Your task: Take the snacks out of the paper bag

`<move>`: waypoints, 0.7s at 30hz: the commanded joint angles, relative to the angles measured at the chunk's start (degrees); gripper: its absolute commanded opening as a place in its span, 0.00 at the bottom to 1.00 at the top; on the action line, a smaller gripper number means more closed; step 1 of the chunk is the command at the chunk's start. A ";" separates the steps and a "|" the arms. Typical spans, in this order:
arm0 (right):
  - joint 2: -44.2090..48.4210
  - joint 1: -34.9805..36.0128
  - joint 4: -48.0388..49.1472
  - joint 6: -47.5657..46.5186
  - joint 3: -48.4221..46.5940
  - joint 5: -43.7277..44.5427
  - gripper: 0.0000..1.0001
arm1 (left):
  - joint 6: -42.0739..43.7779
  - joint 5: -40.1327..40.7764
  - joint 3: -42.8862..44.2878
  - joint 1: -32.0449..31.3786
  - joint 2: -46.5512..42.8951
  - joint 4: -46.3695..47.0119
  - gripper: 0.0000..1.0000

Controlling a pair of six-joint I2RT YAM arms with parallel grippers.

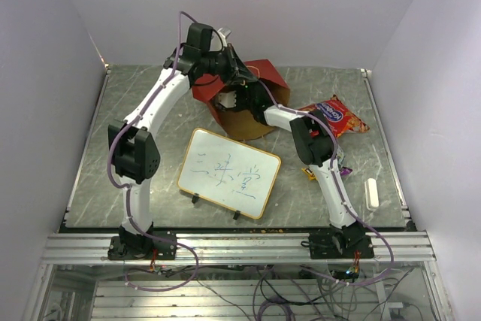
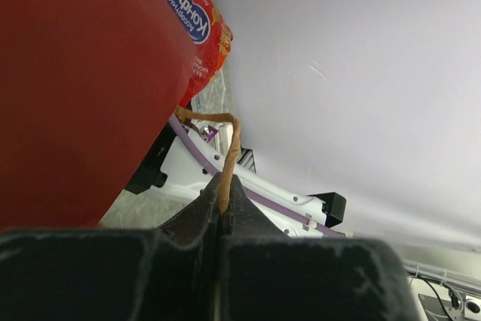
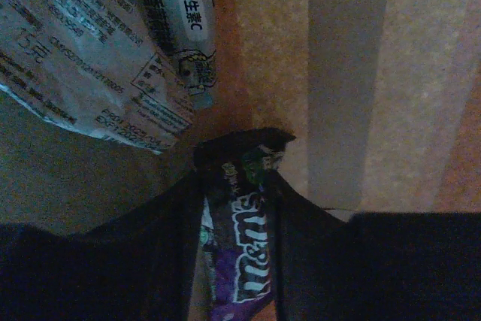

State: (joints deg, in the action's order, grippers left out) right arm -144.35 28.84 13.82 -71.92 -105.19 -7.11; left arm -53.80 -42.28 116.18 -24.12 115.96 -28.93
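Note:
The red paper bag (image 1: 264,74) lies on its side at the back of the table, its brown inside facing the front. My left gripper (image 2: 224,186) is shut on the bag's thin string handle (image 2: 231,148) beside the red bag wall (image 2: 83,80). My right gripper (image 3: 239,178) is inside the bag (image 3: 421,73), closing on a purple candy packet (image 3: 252,246). A silver packet (image 3: 98,43) lies further in. The red chip bag (image 1: 335,115) lies on the table right of the paper bag and also shows in the left wrist view (image 2: 197,28).
A white gold-framed whiteboard (image 1: 229,172) stands in the middle front. Small candy packets (image 1: 342,169) lie by the right arm. A white oblong block (image 1: 371,193) lies at the right. White walls enclose the table.

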 commanded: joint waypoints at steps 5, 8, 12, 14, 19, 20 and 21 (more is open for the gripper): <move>2.28 -0.22 0.61 3.98 2.14 -3.66 0.14 | -1.76 -0.11 -2.85 1.68 -3.30 3.08 0.07; 4.28 -0.20 0.33 5.46 3.71 -3.54 0.06 | -3.21 0.01 -3.71 1.88 -3.41 5.15 0.07; 7.95 -0.27 1.36 7.29 7.92 -3.37 0.00 | -4.26 0.36 -4.41 2.35 -3.26 6.75 0.07; 10.86 0.13 3.40 8.44 11.68 -3.51 0.00 | -4.58 0.52 -4.23 2.66 -3.01 6.84 0.07; 18.90 1.69 6.20 10.34 21.91 -4.58 0.00 | -6.39 0.23 -4.55 2.93 -2.89 9.30 0.07; 20.25 1.96 7.07 11.04 24.80 -4.59 0.00 | -6.52 0.22 -4.51 2.94 -2.81 9.88 0.07; 21.68 2.15 8.11 12.01 26.84 -4.81 0.00 | -6.66 0.19 -4.48 2.94 -2.71 10.29 0.07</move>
State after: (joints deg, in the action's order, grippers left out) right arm -129.32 29.74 15.97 -63.86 -84.18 -10.09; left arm -58.98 -42.24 112.05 -21.82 114.74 -22.79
